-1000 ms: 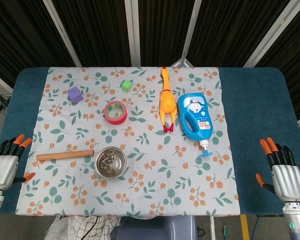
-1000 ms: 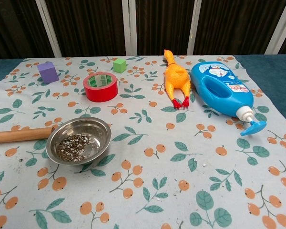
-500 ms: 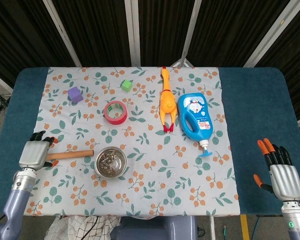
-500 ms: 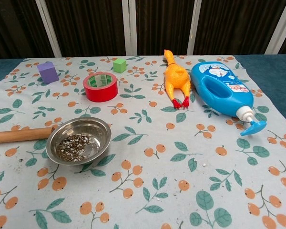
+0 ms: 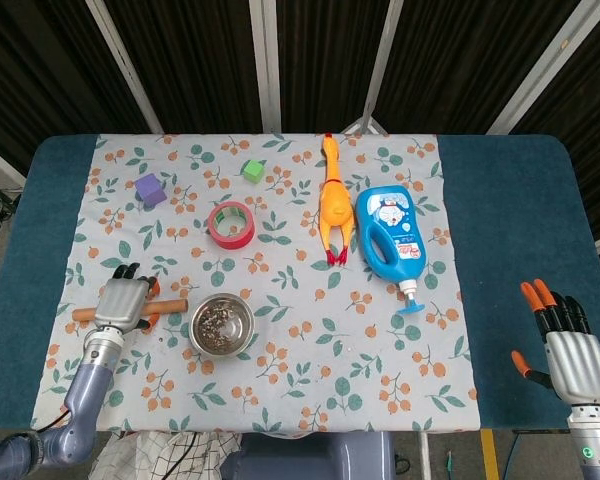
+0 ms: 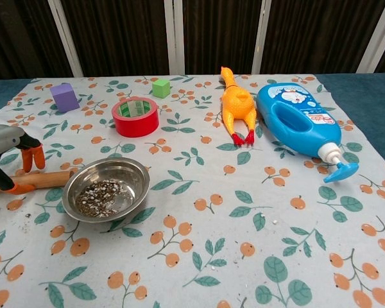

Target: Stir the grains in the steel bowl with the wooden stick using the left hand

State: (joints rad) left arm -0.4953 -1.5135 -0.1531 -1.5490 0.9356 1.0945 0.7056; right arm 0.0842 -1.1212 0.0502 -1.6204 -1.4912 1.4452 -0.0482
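Note:
The steel bowl (image 5: 221, 324) (image 6: 106, 188) holds a thin layer of grains and sits at the front left of the floral cloth. Just left of it the wooden stick (image 5: 172, 305) (image 6: 49, 179) lies flat, pointing left to right. My left hand (image 5: 124, 301) (image 6: 8, 157) is down at the stick's middle, fingers (image 6: 29, 158) on the far side and the thumb on the near side, closing on it. My right hand (image 5: 568, 346) stays open, fingers spread, over the blue table at the front right, and only the head view shows it.
A red tape roll (image 5: 231, 224) (image 6: 135, 117) lies behind the bowl. Further back are a purple cube (image 5: 150, 188) and a green cube (image 5: 252, 170). A rubber chicken (image 5: 331, 200) and a blue pump bottle (image 5: 391, 237) lie to the right.
My left hand has travelled right from the table's left edge onto the cloth and now sits over the stick. The stick, the bowl and the right hand have stayed put.

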